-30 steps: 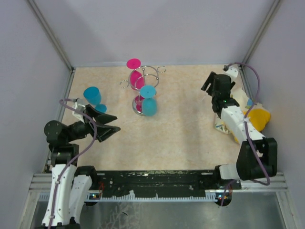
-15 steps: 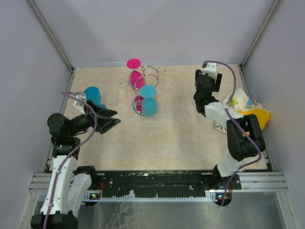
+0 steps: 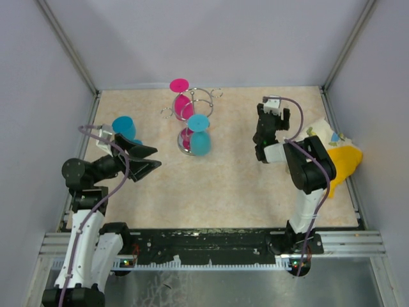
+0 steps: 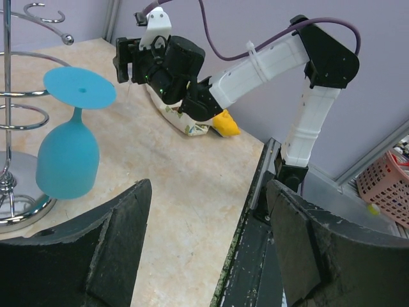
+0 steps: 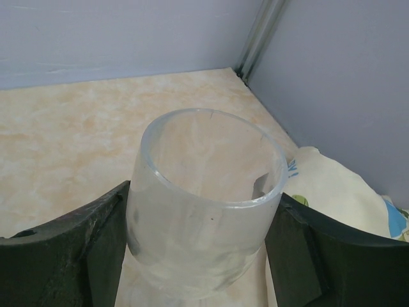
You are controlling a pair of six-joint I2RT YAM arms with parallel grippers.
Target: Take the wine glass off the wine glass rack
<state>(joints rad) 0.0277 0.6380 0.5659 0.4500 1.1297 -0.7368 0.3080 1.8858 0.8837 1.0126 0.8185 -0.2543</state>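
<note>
The wine glass rack (image 3: pixel 203 97), silvery wire on a round base, stands at the back middle; in the left wrist view the rack (image 4: pixel 7 131) shows at the left edge. A blue wine glass (image 3: pixel 199 138) (image 4: pixel 68 160) and a pink wine glass (image 3: pixel 181 102) hang upside down from it. My left gripper (image 3: pixel 151 165) (image 4: pixel 209 187) is open and empty, to the left of the rack. My right gripper (image 3: pixel 266 123) (image 5: pixel 203 192), right of the rack, is shut on a clear glass (image 5: pixel 206 211), one finger against each side.
A second blue glass (image 3: pixel 123 126) stands near the left wall, just behind my left gripper. A printed cloth (image 3: pixel 321 136) (image 5: pixel 332 185) and a yellow object (image 3: pixel 346 160) lie against the right wall. A pink basket (image 4: pixel 385 192) sits off the table.
My right arm has folded and swung left, turning its gripper nearly in place. The left arm shifted only slightly.
</note>
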